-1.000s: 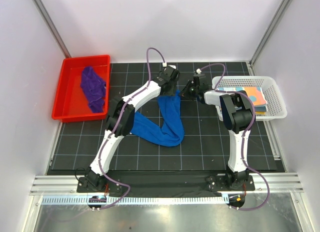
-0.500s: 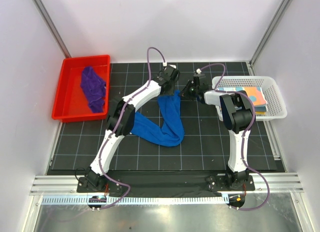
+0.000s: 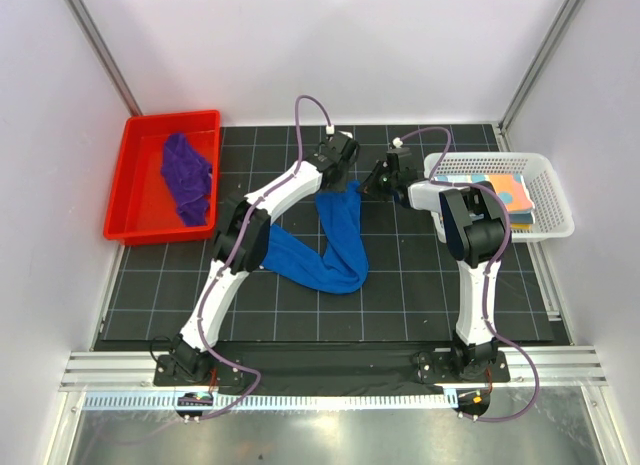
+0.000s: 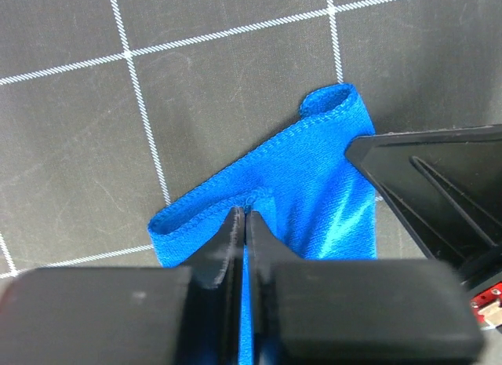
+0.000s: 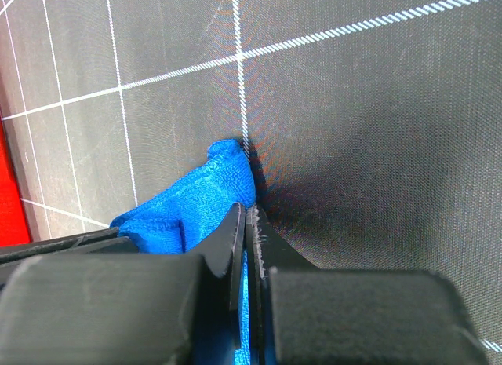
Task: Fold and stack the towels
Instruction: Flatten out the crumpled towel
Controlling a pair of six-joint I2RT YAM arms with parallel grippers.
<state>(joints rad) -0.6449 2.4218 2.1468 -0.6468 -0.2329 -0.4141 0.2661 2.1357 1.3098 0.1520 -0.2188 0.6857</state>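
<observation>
A royal blue towel lies crumpled in a long curve on the black grid mat, its far end near the middle back. My left gripper is shut on that end's hemmed edge, with cloth pinched between the fingers. Right beside it, my right gripper is shut on a neighbouring corner of the same towel. A purple towel lies bunched in the red tray. A patterned yellow-orange towel sits folded in the white mesh basket.
The red tray stands at the back left, partly off the mat. The white basket stands at the back right, close to my right arm's elbow. White walls and metal posts enclose the table on three sides.
My left gripper has closed on the blue towel's edge. Neither arm has visibly moved, and the towel lies as before.
</observation>
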